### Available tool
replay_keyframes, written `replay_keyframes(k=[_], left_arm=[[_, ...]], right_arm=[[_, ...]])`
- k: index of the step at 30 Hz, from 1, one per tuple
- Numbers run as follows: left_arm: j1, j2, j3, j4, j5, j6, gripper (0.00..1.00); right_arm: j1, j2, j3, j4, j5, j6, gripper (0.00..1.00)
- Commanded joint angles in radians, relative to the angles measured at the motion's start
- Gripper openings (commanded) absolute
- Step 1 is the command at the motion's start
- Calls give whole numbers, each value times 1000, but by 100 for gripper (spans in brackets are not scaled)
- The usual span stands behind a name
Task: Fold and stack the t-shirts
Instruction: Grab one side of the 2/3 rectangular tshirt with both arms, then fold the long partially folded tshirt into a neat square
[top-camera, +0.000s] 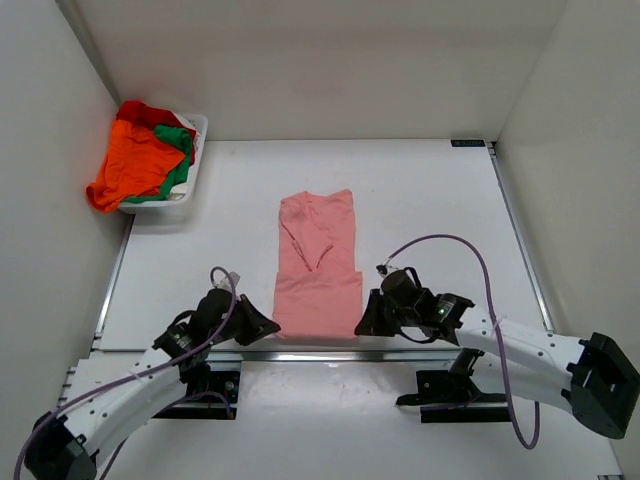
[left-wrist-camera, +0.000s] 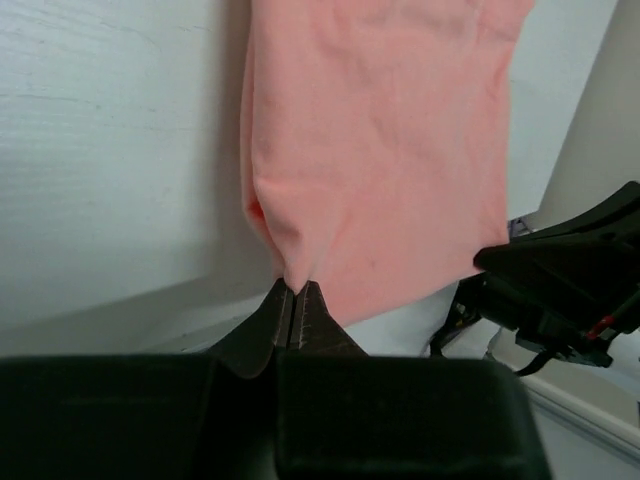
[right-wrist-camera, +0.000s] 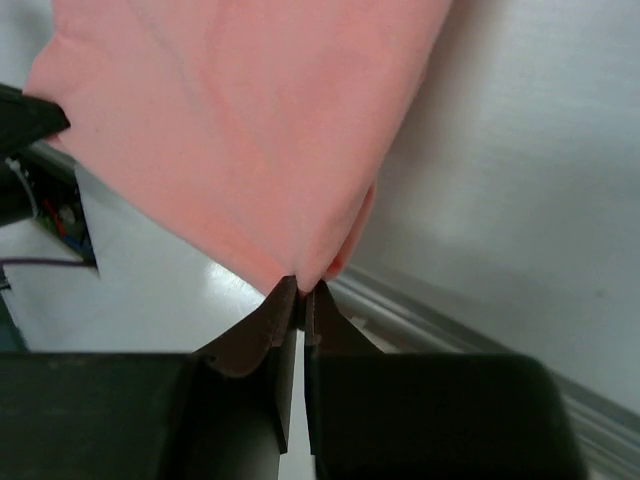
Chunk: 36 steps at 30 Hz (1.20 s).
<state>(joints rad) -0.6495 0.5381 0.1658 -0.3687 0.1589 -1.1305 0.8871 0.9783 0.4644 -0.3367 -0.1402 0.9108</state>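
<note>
A salmon pink t-shirt (top-camera: 317, 265) lies in a long, narrow fold down the middle of the table, collar end far, hem end near. My left gripper (top-camera: 268, 326) is shut on the hem's near left corner (left-wrist-camera: 290, 262). My right gripper (top-camera: 364, 322) is shut on the hem's near right corner (right-wrist-camera: 310, 262). Both corners are pinched between the fingertips and lifted slightly off the table. Orange (top-camera: 130, 162), green (top-camera: 178, 150) and red (top-camera: 150, 113) t-shirts are heaped in a white basket (top-camera: 196, 130) at the far left.
A metal rail (top-camera: 320, 352) runs along the table's near edge just under both grippers. White walls close in the table on the left, right and far sides. The right arm's purple cable (top-camera: 470, 262) loops over the table at the right.
</note>
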Motion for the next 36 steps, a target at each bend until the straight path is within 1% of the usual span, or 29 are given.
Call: replay_keyframes(k=[1, 2, 3, 4, 5, 7, 9, 11, 13, 15, 16, 17, 19, 22, 24, 25, 28, 29, 30, 31, 33, 34, 35, 36], left_arm=[[33, -146, 41, -208, -18, -31, 0], [42, -167, 52, -229, -27, -22, 0], [80, -197, 72, -251, -24, -12, 0], [86, -214, 96, -263, -24, 1, 0], [111, -214, 106, -272, -27, 8, 0], [146, -207, 162, -269, -39, 40, 0], [162, -178, 204, -233, -59, 60, 0], [169, -124, 248, -184, -45, 74, 0], [166, -28, 287, -138, -59, 98, 0], [165, 70, 334, -51, -58, 138, 0], [177, 132, 371, -14, -59, 149, 0], [203, 190, 408, 32, -39, 170, 0], [235, 273, 446, 100, -19, 181, 0], [287, 403, 523, 209, -19, 207, 0], [309, 523, 584, 263, -7, 216, 0], [324, 552, 600, 290, 20, 222, 0], [359, 702, 669, 359, 34, 232, 0], [370, 758, 701, 397, 28, 235, 1], [376, 814, 727, 416, 30, 236, 2], [382, 844, 747, 442, 13, 239, 3], [401, 972, 828, 459, 8, 265, 5], [410, 1009, 875, 467, -2, 264, 8], [421, 1083, 903, 473, -2, 270, 11], [432, 1162, 961, 487, 13, 259, 21]], right_arm=[[68, -76, 22, -97, 50, 68, 0], [85, -84, 19, -116, 59, 83, 0], [91, -95, 34, -136, 77, 88, 0], [108, -101, 54, -146, 105, 91, 0], [113, -110, 71, -159, 134, 88, 0], [90, -119, 103, -163, 136, 71, 0], [29, -106, 141, -142, 137, 22, 0], [-32, -69, 172, -127, 85, -19, 0], [-85, -34, 204, -119, 59, -71, 0], [-161, 8, 284, -120, 38, -148, 0], [-187, 37, 322, -122, 22, -183, 0], [-247, 65, 338, -119, -10, -205, 0], [-333, 114, 420, -99, -56, -280, 0], [-454, 209, 512, -67, -99, -341, 0], [-496, 287, 566, -32, -117, -371, 0], [-516, 308, 601, -10, -131, -378, 0], [-547, 423, 687, 45, -171, -395, 0], [-560, 478, 730, 60, -177, -403, 0], [-565, 529, 738, 74, -176, -415, 0], [-574, 565, 782, 85, -180, -424, 0], [-583, 685, 847, 113, -186, -437, 0], [-603, 719, 891, 123, -193, -432, 0], [-615, 790, 942, 125, -191, -435, 0], [-620, 857, 965, 136, -194, -440, 0]])
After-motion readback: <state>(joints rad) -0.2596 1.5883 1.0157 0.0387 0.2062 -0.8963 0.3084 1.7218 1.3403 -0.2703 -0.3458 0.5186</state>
